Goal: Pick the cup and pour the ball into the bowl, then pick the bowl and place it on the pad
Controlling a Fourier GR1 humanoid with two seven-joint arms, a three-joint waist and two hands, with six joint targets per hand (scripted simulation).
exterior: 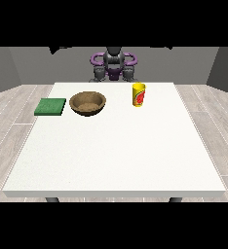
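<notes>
**Cup, bowl and pad wait on the table, nothing yet lifted**

A yellow cup with a red mark (139, 94) stands upright near the far edge of the white table (116, 155), at about one o'clock from the table's centre. A brown wooden bowl (87, 103) sits at about eleven o'clock, well apart from the cup, and a green pad (50, 106) lies flat just beside the bowl, toward ten o'clock. The ball cannot be seen; presumably it rests inside the cup.

The humanoid robot (113, 65) sits at twelve o'clock behind the table. Neither hand shows clearly over the tabletop, so the state of the fingers cannot be told.

Risks ahead, as a judgement: the tall, narrow cup could tip if a hand nudges it sideways on approach, spilling the ball early. A pour begun short of the bowl could send the ball rolling across the table. The bowl could also slide into the pad.
</notes>
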